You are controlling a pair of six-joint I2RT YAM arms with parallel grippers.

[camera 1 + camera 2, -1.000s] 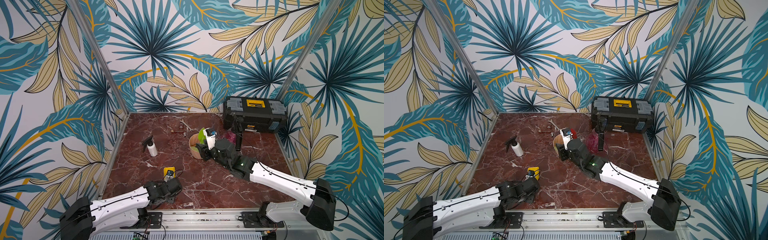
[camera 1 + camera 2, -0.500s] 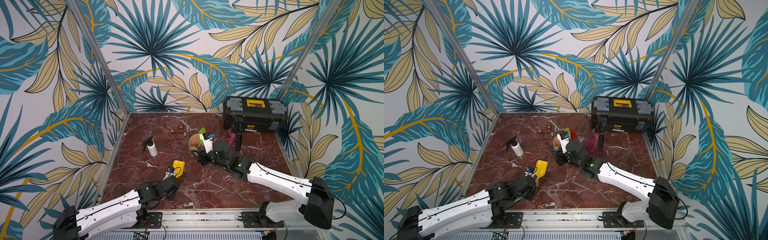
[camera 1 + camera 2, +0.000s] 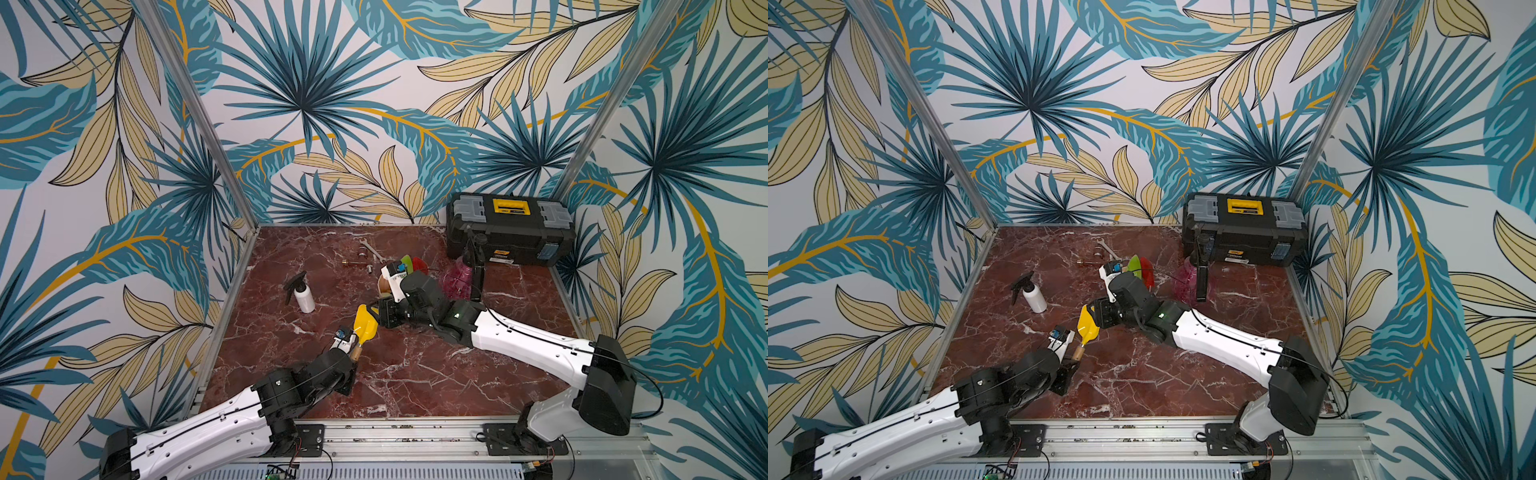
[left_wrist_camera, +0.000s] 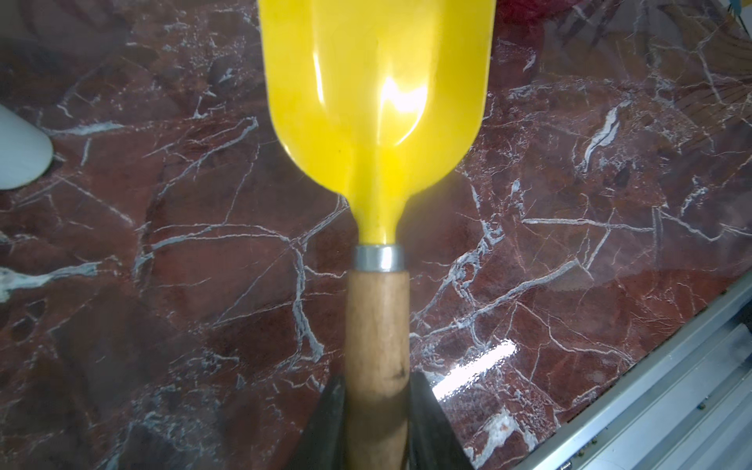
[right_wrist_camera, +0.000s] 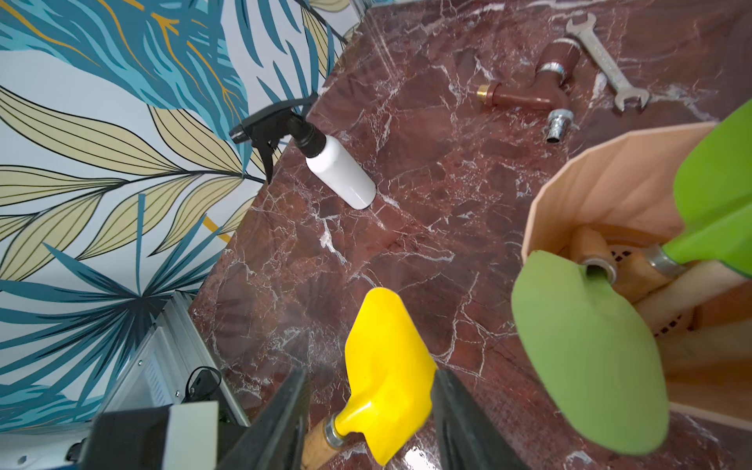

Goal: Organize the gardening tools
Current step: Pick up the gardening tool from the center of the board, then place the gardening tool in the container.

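1. A red-brown marble table (image 3: 415, 374) sits inside walls printed with tropical leaves. Two white-and-black robot arms reach in from its near edge.
2. The left gripper (image 4: 376, 411) is clamped on the wooden handle of a yellow trowel (image 3: 365, 326). Its black fingers (image 4: 331, 419) press the handle's end from both sides.
3. The trowel is near the middle of the table, with its blade pointing away from the left arm, toward the right gripper.
4. The right gripper (image 5: 368, 407) has its jaws parted on either side of the yellow blade. One finger looks to touch the blade's edge and the other stands clear, so it is not gripping.
5. Just behind the right gripper stands a tan pot (image 5: 590, 183) holding wooden-handled tools. These have a lime-green blade (image 5: 724, 195), a duller green blade (image 5: 590, 358) and, in a top view, a red blade (image 3: 419, 265).
6. A pink sprayer (image 3: 457, 278) stands beside the pot, just in front of a black-and-yellow toolbox (image 3: 511, 232).
7. A white spray bottle (image 3: 305, 297) stands on the pot's other side. A silver wrench (image 5: 606, 65) and brass fittings (image 5: 525, 95) lie near the back wall.
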